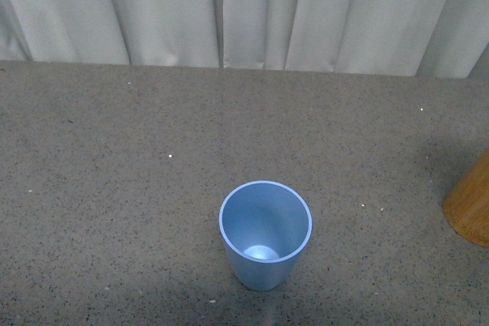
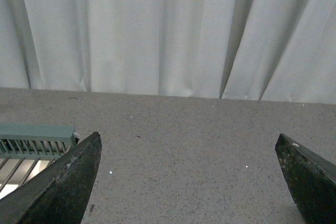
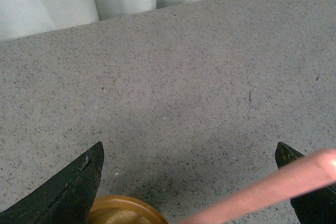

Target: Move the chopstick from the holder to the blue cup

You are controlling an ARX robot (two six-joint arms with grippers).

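The blue cup point(image 1: 265, 234) stands upright and empty at the front middle of the grey table. The tan wooden holder point(image 1: 470, 202) is cut off by the right edge of the front view; its rim point(image 3: 123, 209) shows in the right wrist view. A salmon-pink chopstick point(image 3: 268, 190) leans across that view, blurred, in front of one fingertip. My right gripper point(image 3: 190, 153) is open above the holder, its jaws wide apart, gripping nothing. My left gripper point(image 2: 189, 142) is open and empty over bare table. Neither arm shows in the front view.
A white pleated curtain point(image 1: 244, 9) hangs along the table's far edge. A pale green slatted rack point(image 2: 34, 140) sits next to one finger of my left gripper in the left wrist view.
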